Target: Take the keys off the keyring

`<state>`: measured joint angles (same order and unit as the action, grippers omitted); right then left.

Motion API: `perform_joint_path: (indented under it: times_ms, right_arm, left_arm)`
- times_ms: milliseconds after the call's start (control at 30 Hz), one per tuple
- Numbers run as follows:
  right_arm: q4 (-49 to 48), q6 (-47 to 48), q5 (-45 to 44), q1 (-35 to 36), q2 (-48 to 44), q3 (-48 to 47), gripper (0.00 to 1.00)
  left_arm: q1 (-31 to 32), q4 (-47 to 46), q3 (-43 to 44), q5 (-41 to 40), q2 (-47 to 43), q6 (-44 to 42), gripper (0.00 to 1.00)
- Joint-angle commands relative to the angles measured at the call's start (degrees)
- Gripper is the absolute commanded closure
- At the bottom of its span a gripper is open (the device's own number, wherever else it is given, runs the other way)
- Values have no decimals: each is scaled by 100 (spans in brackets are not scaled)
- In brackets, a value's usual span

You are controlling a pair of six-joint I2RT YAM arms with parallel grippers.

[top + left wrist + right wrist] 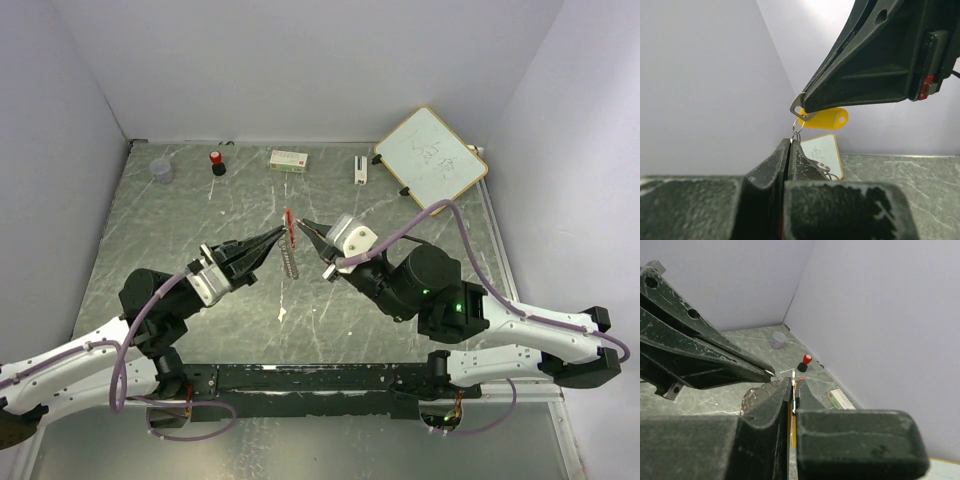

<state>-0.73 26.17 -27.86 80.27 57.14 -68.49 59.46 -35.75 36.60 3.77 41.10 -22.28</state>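
The bunch hangs in the air between both grippers over the middle of the table. My left gripper (277,236) (791,142) is shut, its tips pinching a thin silvery loop of the keyring (797,130). My right gripper (304,226) (794,382) is shut on a plain metal key (826,118), whose metal end pokes out at the fingertips; in the right wrist view the yellow tag shows edge-on as a yellow strip (794,417) between the jaws. The narrow red key (289,223) stands between the two tips, and a silvery chain-like piece (290,262) dangles below.
Along the far wall stand a clear cup (162,171), a red-capped black bottle (217,162) (805,362), a white-green box (288,159) (842,398) and a small white item (359,169). A whiteboard (432,158) (826,151) leans at the back right.
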Motion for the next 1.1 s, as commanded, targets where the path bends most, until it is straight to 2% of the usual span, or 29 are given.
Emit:
perform_joint_path:
  times_ms: [0,267,733,1067]
  right_arm:
    - [-326,78,-183,15,-124,104,100]
    - [-392,61,-64,14,-109,150,100]
    - [-362,-115,17,15,126,305,100]
    - [-314,-370,190,15,275,444,100]
  left_arm:
    - [-22,-191,-61,293,-250,-61,93]
    - [-22,-328,-111,563,-411,8,93]
    - [-17,-1269,-376,593,-416,164,93]
    - [-20,-1591,-441,559,-454,206,93]
